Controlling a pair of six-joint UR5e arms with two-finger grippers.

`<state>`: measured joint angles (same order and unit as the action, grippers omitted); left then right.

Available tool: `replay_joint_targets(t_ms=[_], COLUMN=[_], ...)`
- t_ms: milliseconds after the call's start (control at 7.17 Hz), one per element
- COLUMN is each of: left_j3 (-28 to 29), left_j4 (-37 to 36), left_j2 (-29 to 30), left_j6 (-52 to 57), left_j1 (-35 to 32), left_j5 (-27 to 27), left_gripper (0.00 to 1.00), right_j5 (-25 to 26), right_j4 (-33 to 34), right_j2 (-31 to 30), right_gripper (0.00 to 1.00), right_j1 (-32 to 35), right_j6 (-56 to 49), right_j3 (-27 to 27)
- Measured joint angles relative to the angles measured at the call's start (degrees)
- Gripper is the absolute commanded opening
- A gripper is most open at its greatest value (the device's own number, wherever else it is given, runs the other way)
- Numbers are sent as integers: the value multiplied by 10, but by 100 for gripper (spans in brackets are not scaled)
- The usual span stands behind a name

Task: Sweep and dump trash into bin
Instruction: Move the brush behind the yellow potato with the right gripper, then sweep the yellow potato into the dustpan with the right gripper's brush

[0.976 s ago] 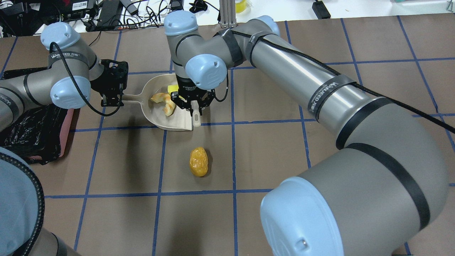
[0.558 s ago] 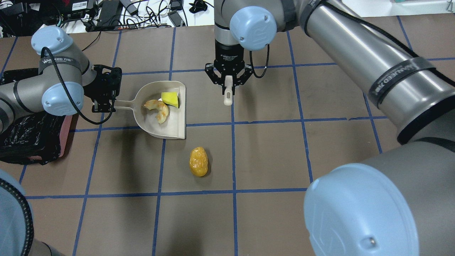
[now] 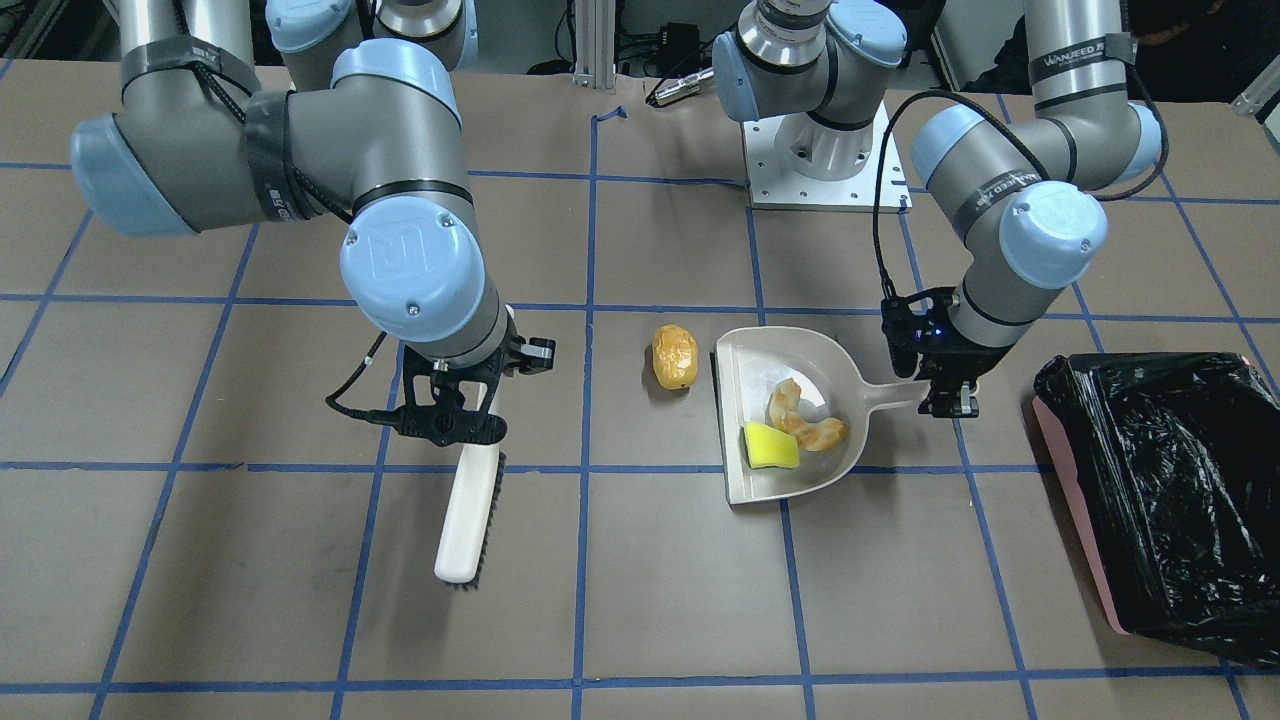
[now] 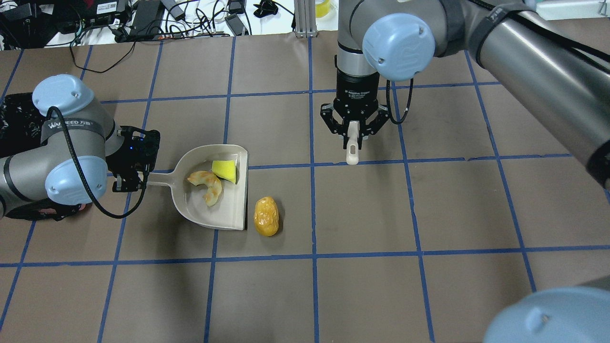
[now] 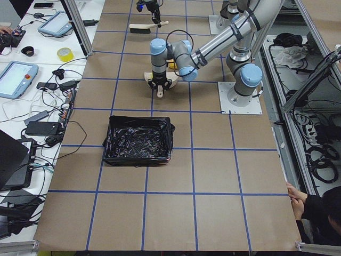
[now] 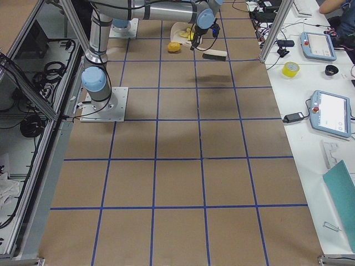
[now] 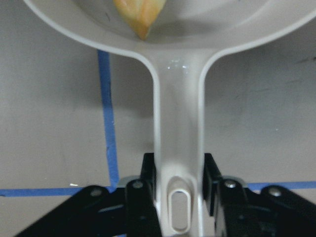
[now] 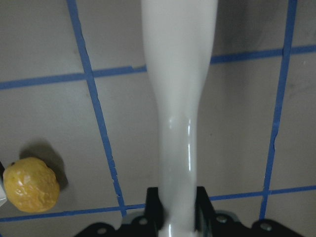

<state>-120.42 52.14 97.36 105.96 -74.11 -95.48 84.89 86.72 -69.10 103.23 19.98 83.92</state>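
Observation:
The beige dustpan (image 4: pixel 229 214) lies on the table with the tan croissant (image 4: pixel 206 186) and the yellow-green wedge (image 4: pixel 224 170) inside it. The golden-brown lump (image 4: pixel 266 216) lies on the table just off the pan's open edge, a small gap apart. My left gripper (image 4: pixel 133 177) is shut on the dustpan handle (image 7: pixel 178 123). My right gripper (image 4: pixel 352 136) is shut on the white brush handle (image 8: pixel 178 98), holding the brush (image 3: pixel 462 520) well to the right of the lump. The bin (image 3: pixel 1160 480), lined with a black bag, stands beyond my left arm.
Blue tape lines grid the brown table. The left arm's base plate (image 3: pixel 825 150) sits at the robot's side. Cables and gear (image 4: pixel 143 16) lie past the far edge. The held brush (image 5: pixel 144 26) shows near the far end in the exterior left view.
My left gripper has drawn the dustpan toward the near side, so its open edge now sits beside the lump. My right gripper has carried the brush away to the right.

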Motion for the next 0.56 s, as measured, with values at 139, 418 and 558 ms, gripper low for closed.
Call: replay_joint_targets(t_ms=[139, 418, 558], left_j3=[-33, -76, -87], left_j4=[-5, -8, -8], left_j2=[-27, -69, -81], left_j6=[-12, -30, -34], left_j1=[-1, -2, -2], left_j5=[-2, -8, -15], left_gripper=[5, 5, 5], right_j5=[-4, -29, -46], right_j4=[19, 50, 61], right_j2=[-30, -45, -36], right_gripper=[11, 11, 11], right_j1=[6, 80, 138], right_j6=[32, 134, 198], right_j3=[55, 130, 145])
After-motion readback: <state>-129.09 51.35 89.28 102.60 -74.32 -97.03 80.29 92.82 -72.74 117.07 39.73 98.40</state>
